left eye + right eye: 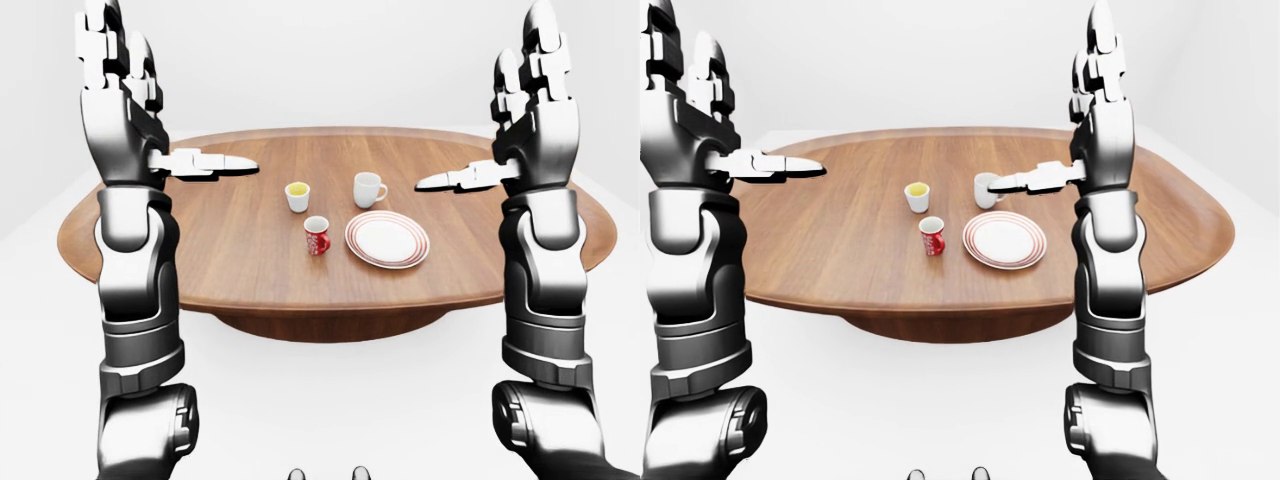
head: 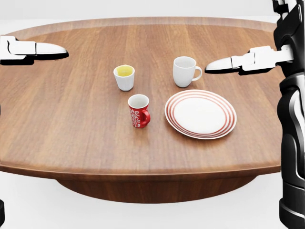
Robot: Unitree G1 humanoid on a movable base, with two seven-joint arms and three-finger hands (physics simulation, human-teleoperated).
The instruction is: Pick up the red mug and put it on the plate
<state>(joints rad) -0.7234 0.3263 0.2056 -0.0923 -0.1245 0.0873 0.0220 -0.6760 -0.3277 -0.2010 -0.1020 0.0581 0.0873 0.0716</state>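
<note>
One red mug [image 2: 138, 110] upright on bench [image 2: 71, 119], handle toward head view's right, white pattern on wall; just left of plate [image 2: 200, 114], apart from it. Plate white with red rings, bare. Above mug in head view: small white cup [image 2: 124, 77] holding yellow contents, and white mug [image 2: 184, 71] near plate's upper edge, handle to right. Bench round, wood-grained.

Head view: only thumbs and edges of both hands visible at left and right borders, above bench level. Left-eye view: whole arms shown, left robot hand [image 1: 125, 95] and right robot hand [image 1: 535, 100] raised high either side of bench, fingers [image 1: 100, 30] extended upward, thumbs pointing inward, spread apart and gripping nothing, well clear of all crockery. Right-eye view: right thumb overlapping white mug in picture only; bench pedestal and pale floor visible below.
</note>
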